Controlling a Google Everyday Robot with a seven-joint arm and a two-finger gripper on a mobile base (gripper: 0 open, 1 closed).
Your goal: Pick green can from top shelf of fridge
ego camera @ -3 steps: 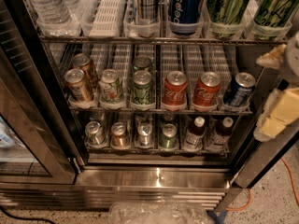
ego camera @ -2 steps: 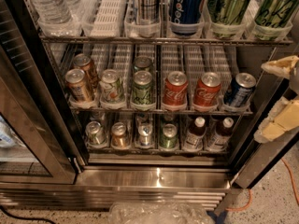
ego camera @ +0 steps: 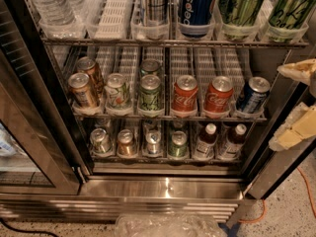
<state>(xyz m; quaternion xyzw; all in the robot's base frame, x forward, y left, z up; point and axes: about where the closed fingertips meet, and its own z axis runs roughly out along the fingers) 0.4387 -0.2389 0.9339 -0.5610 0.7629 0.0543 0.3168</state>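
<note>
The fridge stands open in front of me. Its top shelf holds clear bins and white ribbed lanes. Two tall green cans with dark streaks stand in bins at its right end, one beside the blue Pepsi can and one at the far right. Their lids are cut off by the top of the view. My gripper is at the right edge, outside the fridge frame and below the top shelf. Its two cream fingers are spread apart and hold nothing.
Water bottles and a plaid can stand at the left and middle of the top shelf. The middle rack holds short cans, among them red cola cans. The lowest rack holds cans and small bottles. The glass door at left is shut.
My gripper has shifted a little down and to the right at the frame's edge. The cans and shelves have not moved.
</note>
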